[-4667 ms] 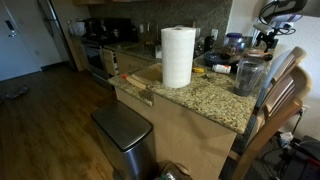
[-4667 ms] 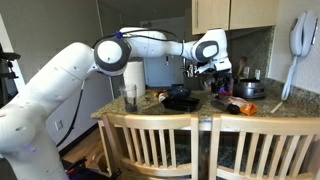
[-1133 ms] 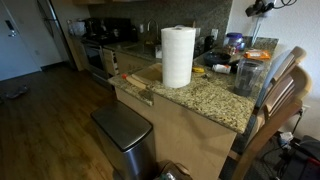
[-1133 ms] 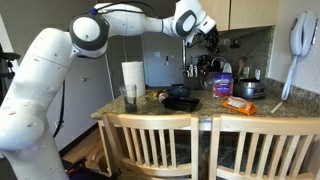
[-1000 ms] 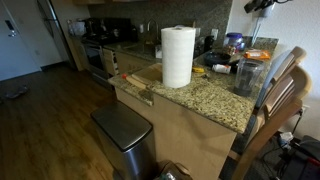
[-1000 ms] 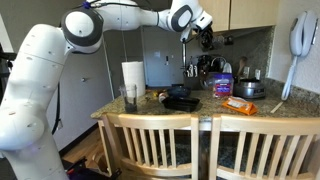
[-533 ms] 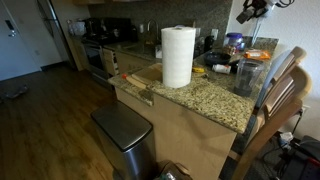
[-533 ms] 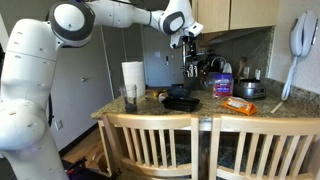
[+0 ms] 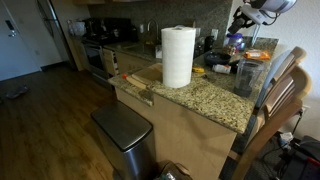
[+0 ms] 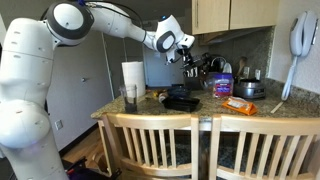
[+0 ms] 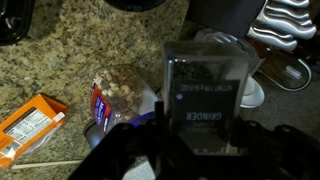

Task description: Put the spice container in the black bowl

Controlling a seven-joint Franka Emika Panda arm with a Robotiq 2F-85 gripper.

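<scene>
My gripper (image 11: 205, 142) is shut on the spice container (image 11: 205, 95), a clear rectangular grinder with a dark label that fills the middle of the wrist view. In an exterior view the gripper (image 10: 190, 57) hangs high above the counter, a little to the right of and well above the black bowl (image 10: 182, 100). That low round bowl sits on the granite counter behind the chair backs. From the opposite side the gripper (image 9: 243, 20) shows at the top right, above the counter's far end.
A white paper towel roll (image 10: 132, 75) and a tall clear jar (image 10: 131, 97) stand left of the bowl. A blue-topped container (image 10: 222, 85) of nuts (image 11: 120, 95) and an orange packet (image 10: 240, 104) lie to its right. Wooden chair backs (image 10: 160, 140) line the counter's front.
The arm has swung up and leftward, bringing the gripper higher over the counter. The spice container stays in its grip.
</scene>
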